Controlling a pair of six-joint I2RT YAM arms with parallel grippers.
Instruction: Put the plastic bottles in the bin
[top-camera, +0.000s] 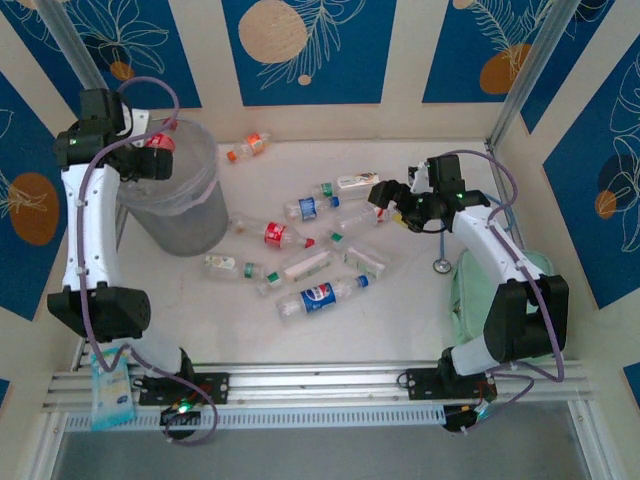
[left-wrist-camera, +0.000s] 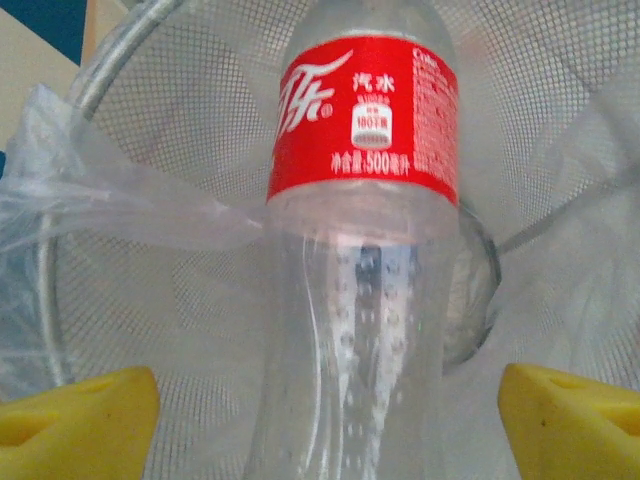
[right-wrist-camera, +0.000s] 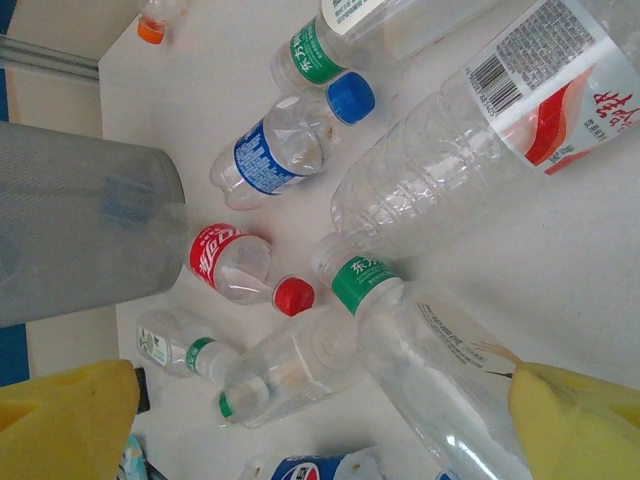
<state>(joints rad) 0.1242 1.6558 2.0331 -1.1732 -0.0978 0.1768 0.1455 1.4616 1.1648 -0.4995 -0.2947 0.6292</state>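
the left arm (top-camera: 85, 225) is built of smooth white curved shell links joined by chunky matte black joint housings (top-camera: 100, 310), and the right arm (top-camera: 485, 235) has the same white-and-black make. a thin lilac cable (top-camera: 84, 230) runs in loose loops along the outside of the left arm, with a matching lilac cable (top-camera: 512, 205) on the right arm. small black base blocks (top-camera: 185, 385) carrying tiny coloured lights sit at each arm's foot. the left gripper (left-wrist-camera: 328, 405) ends in two blunt, bright yellow fingertips (left-wrist-camera: 80, 420); the right gripper (right-wrist-camera: 322, 405) has the same pair of yellow fingertips (right-wrist-camera: 65, 425).
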